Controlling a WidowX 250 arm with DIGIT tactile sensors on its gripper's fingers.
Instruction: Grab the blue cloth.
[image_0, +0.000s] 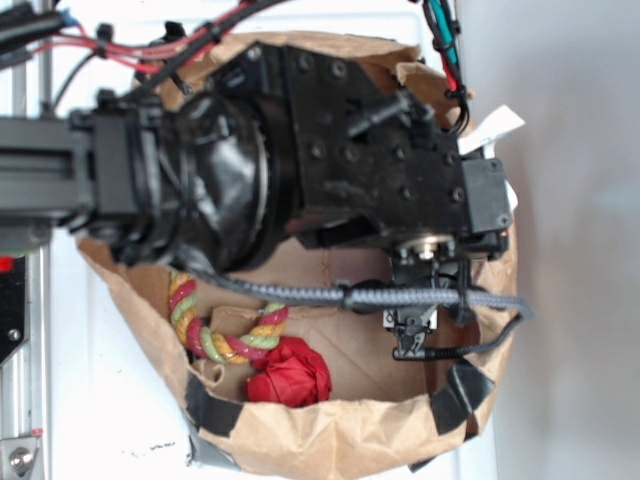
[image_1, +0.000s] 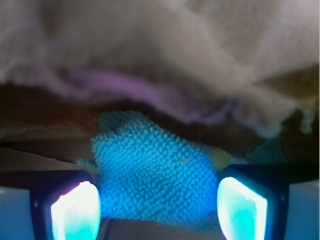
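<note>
The arm reaches down into a brown paper bag (image_0: 330, 440) that stands open on the counter. In the exterior view the arm's body covers most of the bag's interior; the gripper (image_0: 413, 330) points down near the bag's right side. A striped rope toy (image_0: 225, 335) and a red fabric ball (image_0: 290, 375) lie on the bag floor to the gripper's left, apart from it.

Location of the task item: the blue cloth (image_1: 155, 172) is not visible in the exterior view. The wrist view shows it directly ahead, lying between the two fingers (image_1: 75, 210) — nubby teal terry, partly tucked under a cream-coloured fabric (image_1: 165, 60) with a purple edge that fills the upper part of the view.

Jaw state: spread wide, one pad on each side of the cloth, nothing held. Whether the pads touch the cloth cannot be told.

Progress, as judged from these views:
- Done — the arm is inside the bag and the gripper is lined up over the cloth.
- Left — any final descent, closing on the cloth, and lifting it clear.

The overlapping cream fabric sits close behind the cloth; a closure placed too far forward could pinch it as well.
</note>
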